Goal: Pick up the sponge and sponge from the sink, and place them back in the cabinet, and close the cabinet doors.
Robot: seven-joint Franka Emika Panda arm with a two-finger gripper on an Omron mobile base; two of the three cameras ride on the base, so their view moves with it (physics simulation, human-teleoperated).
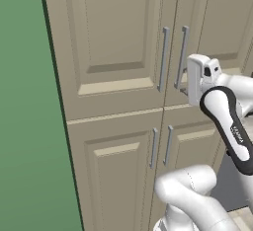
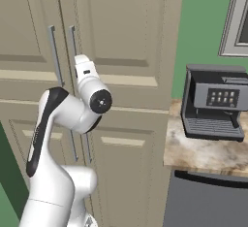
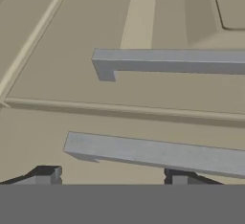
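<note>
Beige cabinet (image 1: 113,141), tall doors (image 1: 113,42) shut, two silver handles (image 1: 163,58) side by side, white arm (image 1: 217,106) at right handle, green wall (image 1: 27,126) left.

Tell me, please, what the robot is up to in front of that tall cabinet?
The white arm has its gripper up at the tall beige cabinet, right by the lower ends of the two long silver bar handles. Both tall doors look shut, meeting at the seam between the handles. The fingertips sit along one side of the nearer handle without visibly clamping it. A coffee machine stands on the counter to the right.
</note>
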